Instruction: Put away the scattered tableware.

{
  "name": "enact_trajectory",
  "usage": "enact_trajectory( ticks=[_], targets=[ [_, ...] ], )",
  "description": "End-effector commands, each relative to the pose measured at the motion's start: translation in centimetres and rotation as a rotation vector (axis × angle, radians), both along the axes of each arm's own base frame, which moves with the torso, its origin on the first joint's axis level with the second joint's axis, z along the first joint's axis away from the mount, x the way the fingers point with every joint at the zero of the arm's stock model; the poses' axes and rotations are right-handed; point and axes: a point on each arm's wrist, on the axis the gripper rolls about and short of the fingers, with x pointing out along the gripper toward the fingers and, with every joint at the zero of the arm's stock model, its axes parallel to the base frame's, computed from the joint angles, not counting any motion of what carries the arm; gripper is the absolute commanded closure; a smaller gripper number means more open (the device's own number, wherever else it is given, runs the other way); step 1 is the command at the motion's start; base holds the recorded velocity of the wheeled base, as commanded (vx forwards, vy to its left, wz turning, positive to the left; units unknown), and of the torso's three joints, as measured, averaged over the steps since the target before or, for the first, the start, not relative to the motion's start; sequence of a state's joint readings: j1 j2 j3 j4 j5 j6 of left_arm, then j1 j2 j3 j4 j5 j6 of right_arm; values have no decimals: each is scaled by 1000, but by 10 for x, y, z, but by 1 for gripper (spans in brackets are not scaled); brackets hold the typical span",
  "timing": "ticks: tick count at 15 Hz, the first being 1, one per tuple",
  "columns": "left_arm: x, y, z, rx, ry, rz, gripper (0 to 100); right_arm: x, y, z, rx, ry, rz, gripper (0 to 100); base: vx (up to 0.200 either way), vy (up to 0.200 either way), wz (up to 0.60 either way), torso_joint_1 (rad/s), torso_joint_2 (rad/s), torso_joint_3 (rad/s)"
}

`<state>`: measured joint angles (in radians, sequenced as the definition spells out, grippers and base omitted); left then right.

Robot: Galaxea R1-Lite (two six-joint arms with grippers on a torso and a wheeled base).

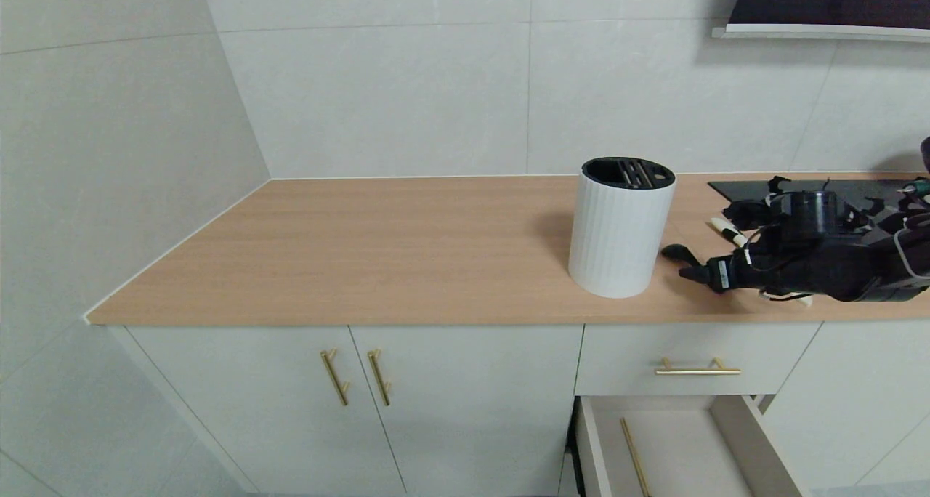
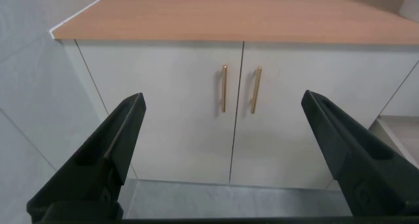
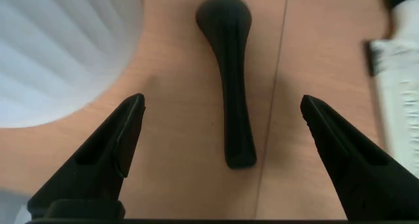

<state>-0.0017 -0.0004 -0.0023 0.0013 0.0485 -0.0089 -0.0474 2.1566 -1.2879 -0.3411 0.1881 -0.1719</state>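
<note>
A black utensil [image 3: 228, 80] with a rounded end lies flat on the wooden counter [image 1: 378, 250], just right of the white ribbed holder [image 1: 619, 229], which has a black slotted top. My right gripper [image 3: 221, 106] hovers over the utensil, open, with one finger on each side of it and not touching. In the head view the gripper [image 1: 696, 268] sits low over the counter beside the holder. A white-handled utensil [image 1: 726, 229] lies a little farther right. My left gripper [image 2: 222, 103] is open and holds nothing, below counter height in front of the cabinet doors [image 2: 236, 119].
A black hob [image 1: 799, 188] lies at the back right of the counter. Below the front edge, a drawer [image 1: 683, 446] stands pulled out under a closed drawer with a gold handle [image 1: 697, 370]. The tiled wall closes off the back and left.
</note>
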Motion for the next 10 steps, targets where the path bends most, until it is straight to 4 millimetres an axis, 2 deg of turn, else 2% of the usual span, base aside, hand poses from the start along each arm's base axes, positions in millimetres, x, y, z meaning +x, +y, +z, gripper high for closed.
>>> enact_trajectory(
  ticks=[1, 10],
  targets=[
    [0, 0, 0, 0, 0, -1, 0, 6, 5, -16, 3, 31, 12, 0, 0, 0, 0, 0, 0, 0],
    [0, 0, 0, 0, 1, 1, 0, 21, -5, -22, 3, 11, -19, 0, 0, 0, 0, 0, 0, 0]
  ],
)
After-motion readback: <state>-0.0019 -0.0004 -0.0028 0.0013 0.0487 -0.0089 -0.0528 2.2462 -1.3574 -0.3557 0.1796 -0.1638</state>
